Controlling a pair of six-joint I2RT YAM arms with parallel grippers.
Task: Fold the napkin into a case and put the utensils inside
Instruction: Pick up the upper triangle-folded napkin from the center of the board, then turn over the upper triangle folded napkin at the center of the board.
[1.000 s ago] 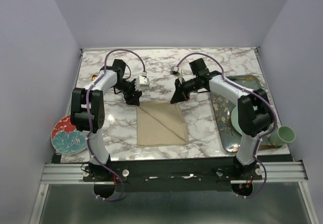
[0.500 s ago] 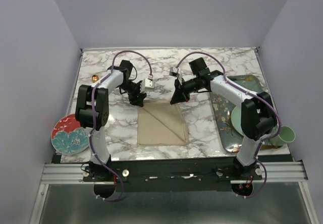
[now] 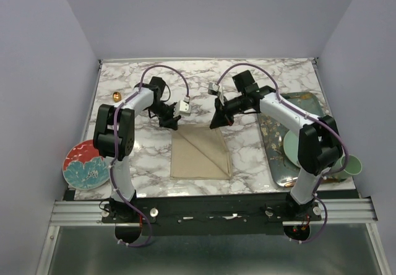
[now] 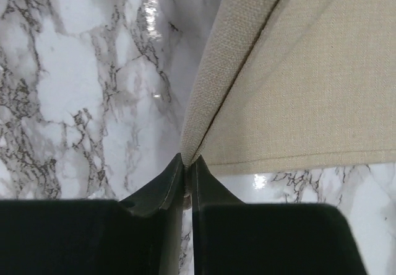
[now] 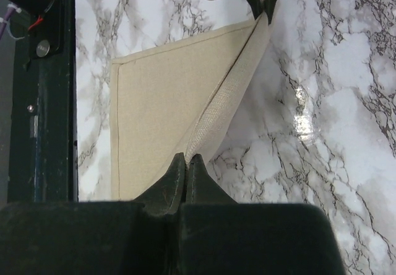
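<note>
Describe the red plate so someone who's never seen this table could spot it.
Find the marble table, then its near left edge. The plate there has a red rim and teal flower pattern, unlike the plain pale green plate on the right-hand tray.

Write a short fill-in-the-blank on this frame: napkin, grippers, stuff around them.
1. The napkin lies on the ____-patterned table.
2. The left gripper and right gripper each pinch one ____ of the napkin.
3. The red-and-teal plate sits at the table's near ____ corner.
4. The green cup stands to the ____ of the tray.
Missing words: marble; corner; left; right.
</note>
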